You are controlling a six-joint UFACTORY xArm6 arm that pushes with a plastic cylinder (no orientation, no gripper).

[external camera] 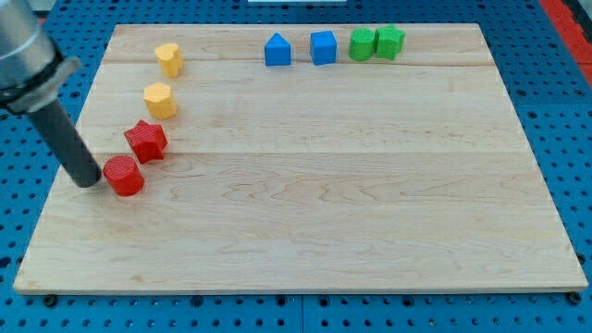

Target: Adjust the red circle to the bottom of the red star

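Note:
The red circle [123, 176] lies near the board's left edge, just below and slightly left of the red star [145, 141]; the two almost touch. My tip [90, 181] rests on the board right against the circle's left side. The dark rod slants up to the view's top left.
A yellow block [159, 100] sits above the star, and another yellow block [168, 59] above that. Along the top edge stand a blue house-shaped block [277, 50], a blue cube [323, 47], a green block [362, 43] and a green star [390, 42]. The wooden board [324, 185] lies on a blue pegboard.

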